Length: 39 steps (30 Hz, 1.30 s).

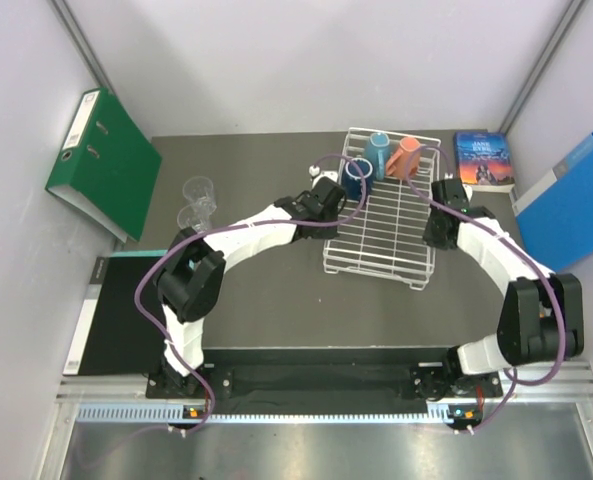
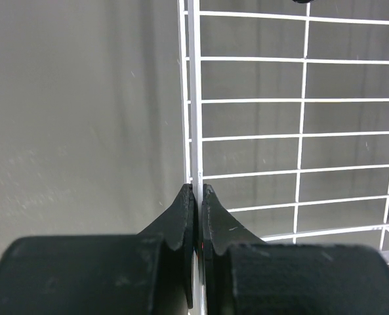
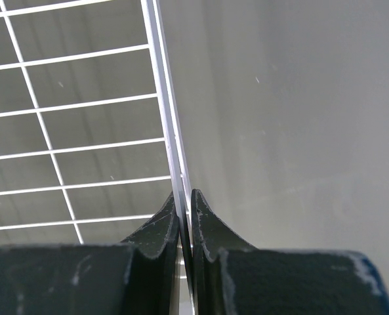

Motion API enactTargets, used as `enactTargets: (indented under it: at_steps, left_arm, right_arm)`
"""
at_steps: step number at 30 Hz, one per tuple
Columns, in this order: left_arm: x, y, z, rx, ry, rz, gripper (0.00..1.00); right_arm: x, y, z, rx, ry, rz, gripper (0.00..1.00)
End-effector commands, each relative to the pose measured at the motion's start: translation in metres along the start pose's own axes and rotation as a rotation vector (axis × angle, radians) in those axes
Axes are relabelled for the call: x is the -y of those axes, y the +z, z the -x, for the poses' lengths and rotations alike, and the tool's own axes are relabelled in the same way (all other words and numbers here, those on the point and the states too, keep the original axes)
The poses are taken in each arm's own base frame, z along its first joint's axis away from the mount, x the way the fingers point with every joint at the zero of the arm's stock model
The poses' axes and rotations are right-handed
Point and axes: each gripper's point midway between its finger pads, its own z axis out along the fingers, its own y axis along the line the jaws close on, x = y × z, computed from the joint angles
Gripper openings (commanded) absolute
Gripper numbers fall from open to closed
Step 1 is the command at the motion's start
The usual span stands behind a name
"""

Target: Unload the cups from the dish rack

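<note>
The white wire dish rack (image 1: 381,225) lies at the table's centre right. A light-blue mug (image 1: 378,150), an orange mug (image 1: 407,156) and a dark-blue mug (image 1: 357,179) stand at its far end. Two clear glasses (image 1: 198,190) (image 1: 190,217) stand on the table to the left, outside the rack. My left gripper (image 1: 336,203) is shut on the rack's left rim wire (image 2: 194,118), with its fingertips (image 2: 187,197) pinching it. My right gripper (image 1: 437,215) is shut on the right rim wire (image 3: 163,98). No cup shows in either wrist view.
A green binder (image 1: 101,160) leans at the left wall. A blue binder (image 1: 571,200) and a book (image 1: 483,160) lie at the right. A black pad (image 1: 121,310) lies at the near left.
</note>
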Motion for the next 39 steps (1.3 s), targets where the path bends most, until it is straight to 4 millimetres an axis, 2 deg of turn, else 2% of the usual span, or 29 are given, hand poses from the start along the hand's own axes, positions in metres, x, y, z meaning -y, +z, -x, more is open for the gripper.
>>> enactTargets:
  at_steps: [1,3,6,8,9,13,15,20,25,26,27,29,31,32,34,35,39]
  left_arm:
    - [0.077,-0.044,-0.062,-0.176,0.024,-0.249,0.0]
    - [0.082,-0.048,-0.075,-0.197,0.05,-0.252,0.0]
    - [0.077,-0.057,-0.094,-0.227,0.092,-0.228,0.0]
    - [0.076,-0.068,-0.098,-0.222,0.115,-0.232,0.0]
    - [0.068,-0.067,-0.1,-0.203,0.126,-0.197,0.0]
    - [0.062,-0.082,-0.104,-0.185,0.155,-0.184,0.0]
    - [0.058,-0.085,-0.113,-0.197,0.18,-0.171,0.0]
    - [0.044,-0.093,-0.118,-0.182,0.182,-0.12,0.0]
    - [0.022,-0.103,-0.11,-0.114,0.134,-0.056,0.0]
    - [0.02,-0.103,-0.109,-0.106,0.117,-0.04,0.0]
    - [0.017,-0.102,-0.109,-0.108,0.112,-0.025,0.0]
    - [0.011,-0.104,-0.109,-0.106,0.098,0.001,0.0]
    - [0.004,-0.107,-0.108,-0.101,0.084,0.016,0.0]
    - [0.001,-0.108,-0.108,-0.097,0.072,0.024,0.0]
    - [-0.012,-0.11,-0.108,-0.095,0.053,0.052,0.0]
    - [-0.017,-0.11,-0.109,-0.1,0.039,0.062,0.0]
    - [-0.044,-0.115,-0.112,-0.111,-0.003,0.125,0.0]
  right_arm:
    - [-0.016,-0.014,-0.001,0.008,0.184,0.083,0.0]
    - [-0.015,-0.014,-0.012,-0.021,0.184,0.088,0.0]
    - [-0.014,-0.015,-0.026,-0.049,0.187,0.098,0.0]
    - [-0.011,-0.02,-0.03,-0.045,0.194,0.105,0.0]
    - [-0.009,-0.019,-0.038,-0.059,0.192,0.103,0.0]
    - [-0.005,-0.023,-0.052,-0.072,0.193,0.109,0.0]
    - [-0.002,-0.024,-0.059,-0.079,0.192,0.107,0.0]
    - [-0.007,-0.025,-0.061,-0.073,0.147,0.125,0.0]
    - [-0.032,-0.019,-0.05,-0.1,0.077,0.17,0.0]
    - [-0.04,-0.02,-0.043,-0.092,0.074,0.187,0.0]
    - [-0.049,-0.017,-0.046,-0.111,0.05,0.197,0.0]
    - [-0.063,-0.018,-0.04,-0.102,0.032,0.22,0.0]
    - [-0.079,-0.017,-0.045,-0.117,0.005,0.238,0.0]
    - [-0.088,-0.019,-0.041,-0.106,0.0,0.255,0.0]
    - [-0.104,-0.019,-0.049,-0.124,-0.022,0.273,0.0]
    - [-0.112,-0.021,-0.046,-0.111,-0.024,0.289,0.0]
    - [-0.138,-0.023,-0.061,-0.133,-0.06,0.324,0.0]
